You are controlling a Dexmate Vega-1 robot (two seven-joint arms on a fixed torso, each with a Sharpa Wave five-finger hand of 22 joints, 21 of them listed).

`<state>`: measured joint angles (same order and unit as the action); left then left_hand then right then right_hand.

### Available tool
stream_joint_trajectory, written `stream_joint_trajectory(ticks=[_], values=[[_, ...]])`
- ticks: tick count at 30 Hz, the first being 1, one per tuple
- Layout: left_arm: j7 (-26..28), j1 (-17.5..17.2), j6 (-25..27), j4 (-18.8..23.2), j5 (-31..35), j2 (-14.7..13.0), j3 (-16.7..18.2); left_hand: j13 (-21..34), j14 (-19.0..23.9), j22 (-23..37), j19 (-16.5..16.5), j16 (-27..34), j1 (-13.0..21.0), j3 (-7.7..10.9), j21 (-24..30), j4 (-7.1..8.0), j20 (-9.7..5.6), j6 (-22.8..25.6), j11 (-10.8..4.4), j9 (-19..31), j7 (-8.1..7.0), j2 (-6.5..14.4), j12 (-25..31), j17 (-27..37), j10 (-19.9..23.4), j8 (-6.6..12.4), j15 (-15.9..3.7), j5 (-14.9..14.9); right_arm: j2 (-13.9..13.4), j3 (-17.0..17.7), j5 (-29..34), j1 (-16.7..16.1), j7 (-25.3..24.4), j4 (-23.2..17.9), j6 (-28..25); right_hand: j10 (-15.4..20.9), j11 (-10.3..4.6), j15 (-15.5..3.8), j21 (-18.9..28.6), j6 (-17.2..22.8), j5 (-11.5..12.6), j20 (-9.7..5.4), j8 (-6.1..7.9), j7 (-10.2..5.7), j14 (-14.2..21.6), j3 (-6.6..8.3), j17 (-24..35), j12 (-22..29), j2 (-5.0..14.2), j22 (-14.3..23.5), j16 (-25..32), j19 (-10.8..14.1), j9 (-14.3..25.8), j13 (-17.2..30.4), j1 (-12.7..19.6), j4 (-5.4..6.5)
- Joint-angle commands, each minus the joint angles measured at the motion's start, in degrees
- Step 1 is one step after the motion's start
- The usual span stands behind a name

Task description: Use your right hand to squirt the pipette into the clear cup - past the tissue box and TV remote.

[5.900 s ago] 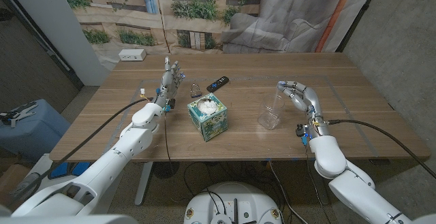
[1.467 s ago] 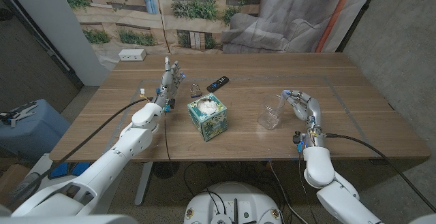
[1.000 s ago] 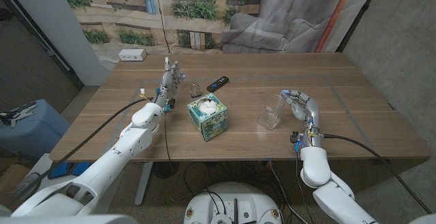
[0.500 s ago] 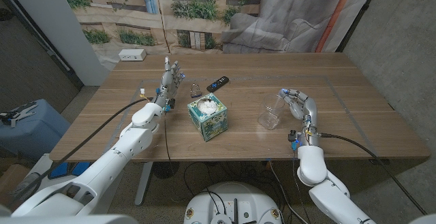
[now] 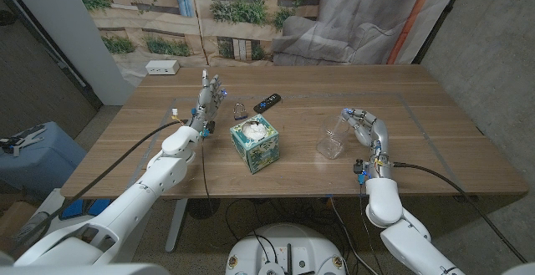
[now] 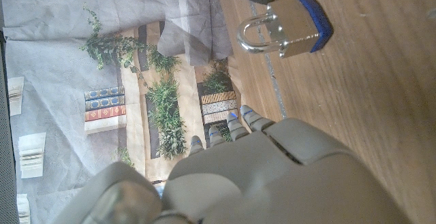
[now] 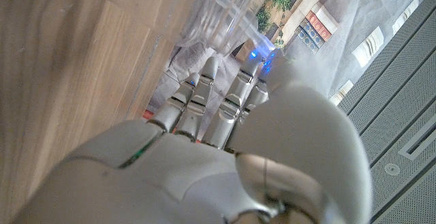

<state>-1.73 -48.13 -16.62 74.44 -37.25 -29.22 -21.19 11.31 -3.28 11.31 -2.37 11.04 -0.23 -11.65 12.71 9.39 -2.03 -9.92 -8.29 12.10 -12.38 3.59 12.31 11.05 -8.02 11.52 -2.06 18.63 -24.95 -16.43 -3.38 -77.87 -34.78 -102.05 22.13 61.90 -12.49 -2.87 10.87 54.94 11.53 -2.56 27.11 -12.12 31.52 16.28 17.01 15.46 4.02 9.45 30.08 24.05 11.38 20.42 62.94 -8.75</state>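
R hand (image 5: 365, 123): raised above the table just right of the clear cup (image 5: 332, 140), forearm coming up from the near edge; fingers curled toward the cup's rim. Whether they pinch anything – can't tell. R wrist view: fingers (image 7: 204, 94) reach up beside the cup's clear ribbed wall (image 7: 228, 6), close to it.
Pipette: can't make it out in any view.
Clear cup: stands upright on the table's R half, well right of the tissue box (image 5: 254, 142).
L hand (image 5: 210, 95): up off the table on the L side, fingers straight, pointing away from robot, a bit apart, holding nothing. L wrist view: fingertips (image 6: 235, 123) extended, padlock (image 6: 286, 26) lying on the wood beyond them.
TV remote (image 5: 267, 102): black, far side of the tissue box, near the padlock (image 5: 240, 109).
Table (image 5: 435, 124): wood; white power strip (image 5: 162, 68) at far L corner.
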Motion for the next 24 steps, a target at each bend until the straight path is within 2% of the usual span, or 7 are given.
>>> stream_joint_trajectory(ticks=[1,24], values=[[0.0,0.0,0.0,0.0,0.0,0.0,0.0,0.3,-0.5,0.1,-0.6,0.3,0.1,-0.32,0.3,-0.02,-5.21,-0.1,-0.27,0.1,-0.33,2.3,0.2,0.3,-0.2,0.34,-6.61,0.3,-1.5,0.5,-0.6,-0.4,1.4,-1.1,-0.9,-0.6,0.10,-8.55,-0.2,-0.4,0.0,-1.53,-0.14,-0.18,-0.4,0.02,0.2,-0.3,-0.19,0.2,-0.2,-0.3,0.2,0.1,-0.7,0.47],[0.0,0.0,0.0,0.0,0.0,0.0,0.0,0.3,-0.5,0.1,-0.6,0.3,0.1,-0.32,0.3,-0.03,-5.16,-0.1,-0.25,0.1,-0.33,2.3,0.2,0.3,-0.1,0.34,-6.57,0.3,-3.2,1.3,-2.0,-1.3,3.3,-2.6,-1.4,-1.9,0.16,-8.60,-0.1,-2.2,0.0,-0.95,-0.91,-0.35,-1.7,-0.89,0.3,-0.9,-0.22,0.2,-0.6,-0.7,0.3,0.5,-2.5,0.78]])
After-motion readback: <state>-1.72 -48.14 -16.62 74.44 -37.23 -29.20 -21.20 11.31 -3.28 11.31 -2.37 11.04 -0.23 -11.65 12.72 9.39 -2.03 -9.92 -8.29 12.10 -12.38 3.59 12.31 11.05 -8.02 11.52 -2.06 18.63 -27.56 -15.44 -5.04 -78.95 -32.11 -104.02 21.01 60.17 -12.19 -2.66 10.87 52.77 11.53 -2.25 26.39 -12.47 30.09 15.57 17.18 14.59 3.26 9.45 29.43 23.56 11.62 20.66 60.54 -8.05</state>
